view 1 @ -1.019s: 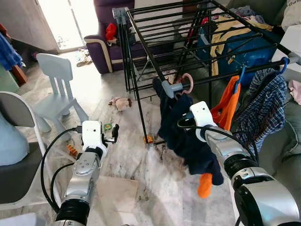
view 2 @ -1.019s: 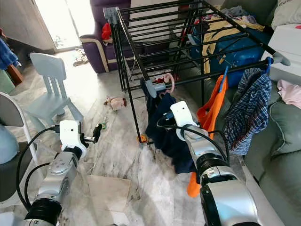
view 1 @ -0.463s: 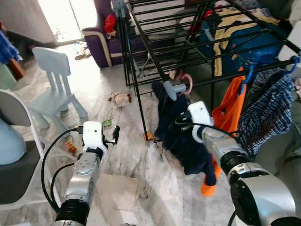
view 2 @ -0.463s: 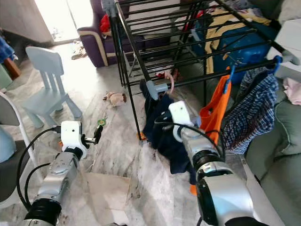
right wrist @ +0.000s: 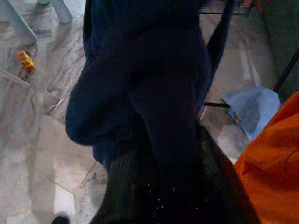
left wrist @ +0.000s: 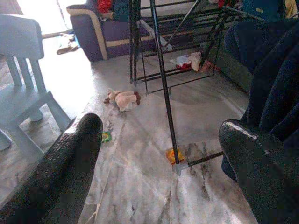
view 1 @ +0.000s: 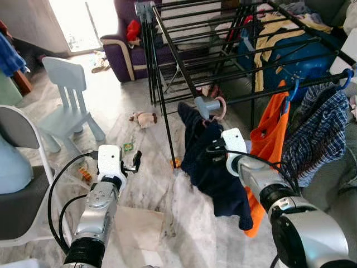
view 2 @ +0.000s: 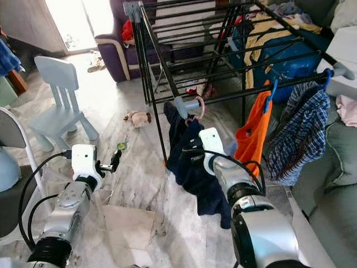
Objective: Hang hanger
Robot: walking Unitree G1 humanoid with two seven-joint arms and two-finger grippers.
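The pink plastic hanger [view 1: 219, 106] carrying a dark navy garment [view 1: 215, 167] is hooking over the front rail of the black metal drying rack [view 1: 184, 75], beside its grey corner joint. The right tool [view 1: 211, 152] is pressing into the garment's folds; whether its fingers are closed is impossible to tell. The left tool [view 1: 135, 158] is hovering over the marble floor [view 1: 156, 184], fingers spread and holding nothing. An orange garment [view 1: 268, 139] is hanging just beside.

The navy garment [view 1: 215, 162] blocks much of the right wrist camera's view and hides most of the hanger [view 1: 217, 107]
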